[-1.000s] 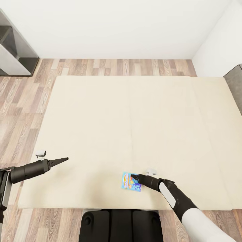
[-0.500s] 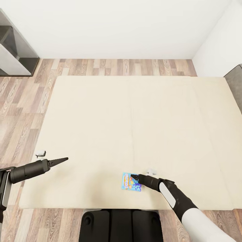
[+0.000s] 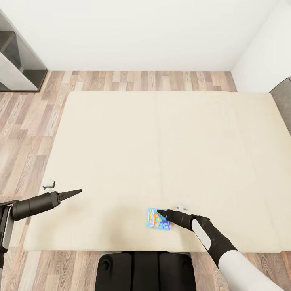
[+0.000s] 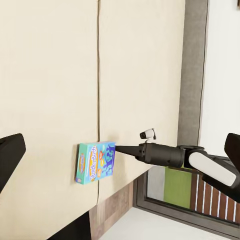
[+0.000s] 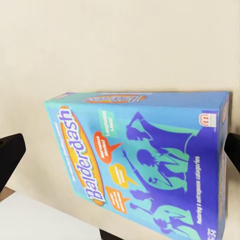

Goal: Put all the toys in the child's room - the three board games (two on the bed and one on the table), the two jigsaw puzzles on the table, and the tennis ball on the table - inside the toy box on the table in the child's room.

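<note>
While flat on the bed (image 3: 121,141), blue board game (image 3: 157,218) under right end effector (image 3: 161,212), fingers spread, left end effector (image 3: 76,191) spread wide open.

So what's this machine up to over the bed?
A two-armed robot is leaning over a big cream bed. Its right claw is down at a small blue board game box lying flat near the bed's near edge, with the two fingers spread to either side of the box, so it looks set to pick it up but hasn't closed on it. The left claw hovers empty over the bed's left side.
</note>
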Tool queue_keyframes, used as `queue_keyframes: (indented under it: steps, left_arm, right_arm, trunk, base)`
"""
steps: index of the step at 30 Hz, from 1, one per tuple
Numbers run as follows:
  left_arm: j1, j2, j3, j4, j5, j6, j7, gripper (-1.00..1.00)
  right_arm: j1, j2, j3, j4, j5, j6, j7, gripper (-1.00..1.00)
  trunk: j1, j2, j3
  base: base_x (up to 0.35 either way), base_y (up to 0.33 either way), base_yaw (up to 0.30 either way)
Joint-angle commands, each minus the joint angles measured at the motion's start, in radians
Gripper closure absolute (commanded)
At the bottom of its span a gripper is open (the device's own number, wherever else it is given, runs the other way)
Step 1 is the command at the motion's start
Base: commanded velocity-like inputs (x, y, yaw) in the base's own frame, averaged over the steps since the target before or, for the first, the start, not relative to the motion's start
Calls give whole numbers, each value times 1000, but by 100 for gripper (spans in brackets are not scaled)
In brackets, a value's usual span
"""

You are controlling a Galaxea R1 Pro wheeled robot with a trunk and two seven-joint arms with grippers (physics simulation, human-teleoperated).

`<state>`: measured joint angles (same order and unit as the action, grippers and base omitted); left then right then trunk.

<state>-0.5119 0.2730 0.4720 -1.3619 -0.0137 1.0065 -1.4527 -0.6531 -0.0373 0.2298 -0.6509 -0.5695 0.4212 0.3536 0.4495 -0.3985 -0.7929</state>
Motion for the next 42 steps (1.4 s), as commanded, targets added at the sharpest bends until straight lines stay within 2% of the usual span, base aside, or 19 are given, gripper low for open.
queue_keyframes:
  steps: [1, 42]
  left_arm:
    - [0, 0, 0, 0, -2, 11, -5, -100]
    - [0, 0, 0, 0, -2, 11, -5, -100]
  right_arm:
    - [0, -1, 3, -1, -6, 4, -1, -100]
    - [0, -1, 3, -1, -6, 4, -1, -100]
  trunk:
    - [1, -2, -1]
    - [1, -2, -1]
  base:
    - [0, 0, 0]
    - [0, 70, 0]
